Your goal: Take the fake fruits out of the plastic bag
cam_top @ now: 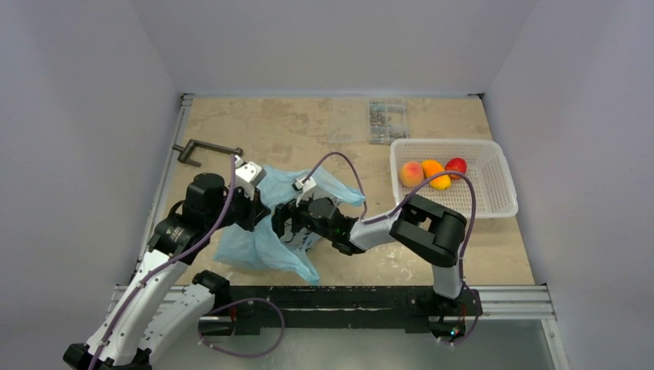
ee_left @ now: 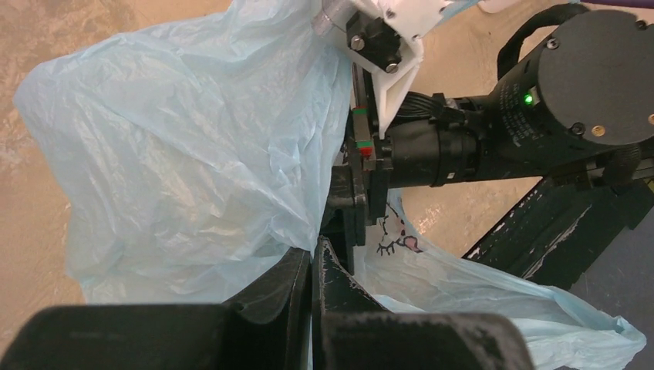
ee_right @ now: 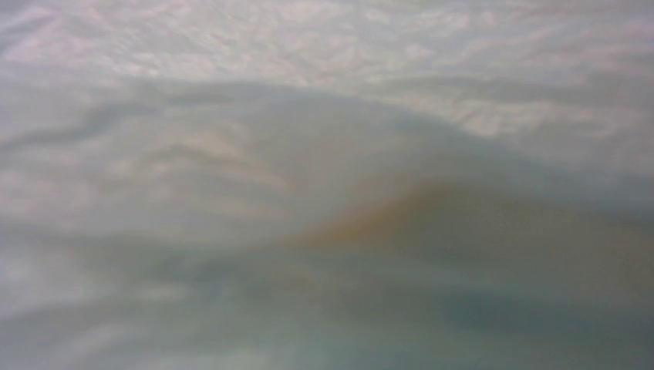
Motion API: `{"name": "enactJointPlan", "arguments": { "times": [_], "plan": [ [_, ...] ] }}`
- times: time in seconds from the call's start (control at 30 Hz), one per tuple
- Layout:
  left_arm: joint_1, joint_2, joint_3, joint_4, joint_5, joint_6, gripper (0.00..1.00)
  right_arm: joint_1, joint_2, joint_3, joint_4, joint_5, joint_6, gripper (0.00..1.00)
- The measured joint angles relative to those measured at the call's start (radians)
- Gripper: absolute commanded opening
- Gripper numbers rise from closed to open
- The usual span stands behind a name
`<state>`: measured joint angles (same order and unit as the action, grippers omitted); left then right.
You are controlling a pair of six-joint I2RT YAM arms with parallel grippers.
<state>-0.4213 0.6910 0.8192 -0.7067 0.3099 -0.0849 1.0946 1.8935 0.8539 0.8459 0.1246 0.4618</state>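
The light-blue plastic bag (cam_top: 247, 248) lies crumpled between my two arms. My left gripper (cam_top: 264, 211) is shut on a fold at the bag's edge, seen close in the left wrist view (ee_left: 315, 253) with film (ee_left: 193, 154) pinched between the jaws. My right gripper (cam_top: 288, 223) reaches into the bag's mouth; its fingers are hidden by film. The right wrist view shows only blurred plastic (ee_right: 231, 116) with a dim orange shape (ee_right: 432, 206) behind it. Three fake fruits lie in the basket: peach-orange (cam_top: 410, 174), yellow-orange (cam_top: 436, 174), red (cam_top: 456, 166).
The white mesh basket (cam_top: 495, 189) stands at the right. A clear box of small parts (cam_top: 387, 121) sits at the back. A black clamp (cam_top: 202, 150) lies at the back left. The black rail (cam_top: 347, 297) runs along the near edge.
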Motion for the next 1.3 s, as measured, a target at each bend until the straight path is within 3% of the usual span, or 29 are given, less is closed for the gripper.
{"name": "enactJointPlan", "arguments": {
  "times": [0.33,0.43,0.67,0.77,0.93,1.03,1.3],
  "plan": [
    [0.000,-0.004,0.000,0.001,-0.005,0.000,0.00,0.033,0.150,0.113,0.005,0.124,0.054,0.99],
    [0.000,-0.004,0.000,0.001,-0.005,0.000,0.00,0.046,0.196,0.165,-0.011,0.169,0.052,0.93],
    [0.000,-0.009,0.000,0.001,-0.013,0.000,0.00,0.062,0.248,0.206,-0.052,0.248,0.032,0.63],
    [0.000,-0.009,0.000,0.001,-0.026,0.000,0.00,0.063,0.240,0.203,-0.062,0.260,0.021,0.46],
    [0.000,-0.009,0.000,0.000,-0.069,0.000,0.00,0.063,0.159,0.156,-0.089,0.263,-0.002,0.15],
    [0.000,-0.009,0.000,-0.005,-0.118,0.000,0.00,0.063,0.087,0.123,-0.092,0.261,-0.011,0.03],
    [0.000,-0.014,0.000,-0.021,-0.277,-0.002,0.00,0.063,-0.064,0.027,-0.134,0.226,-0.018,0.00]
  ]
}}
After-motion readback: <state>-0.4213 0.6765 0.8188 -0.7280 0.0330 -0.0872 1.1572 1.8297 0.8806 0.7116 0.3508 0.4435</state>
